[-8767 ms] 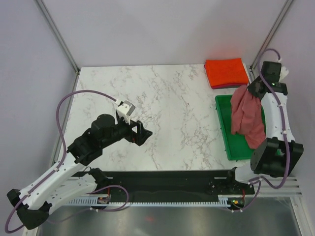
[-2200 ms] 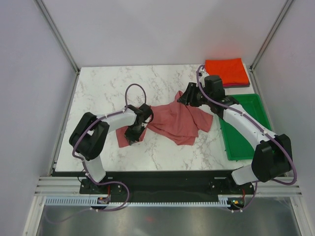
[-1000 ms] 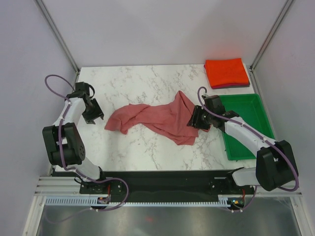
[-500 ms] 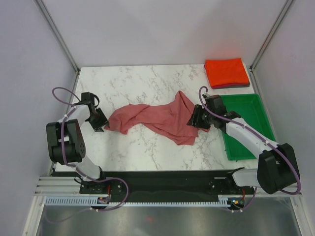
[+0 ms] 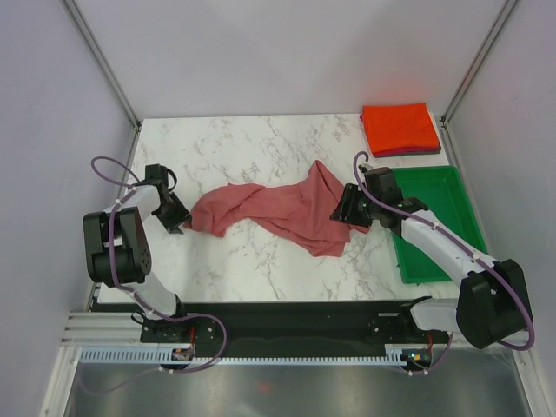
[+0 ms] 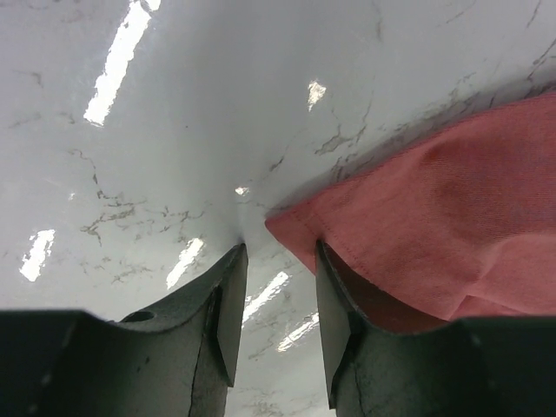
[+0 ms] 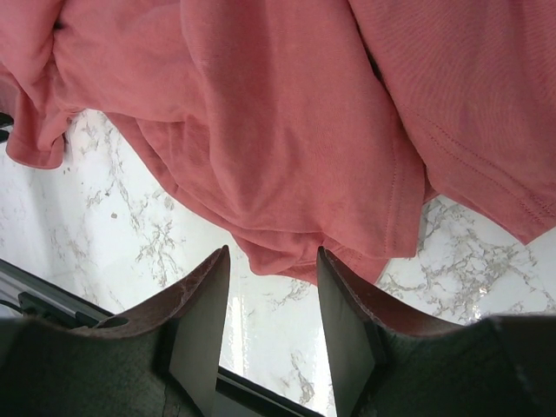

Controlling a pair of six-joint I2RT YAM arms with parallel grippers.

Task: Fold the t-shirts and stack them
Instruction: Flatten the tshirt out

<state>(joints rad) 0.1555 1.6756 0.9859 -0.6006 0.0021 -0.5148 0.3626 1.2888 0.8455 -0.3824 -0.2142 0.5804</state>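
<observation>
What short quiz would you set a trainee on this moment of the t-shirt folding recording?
1. Short answer: which stands nearer the green plastic tray, the left tool or the right tool?
2. True or false: the folded orange-red t-shirt sits at the far right corner of the white marble table.
3. Pick one: the crumpled rose-red cotton t-shirt lies A) on the table, B) in the tray, C) on the folded orange-red t-shirt.
Key: 1 right tool; 2 true; 3 A.
</observation>
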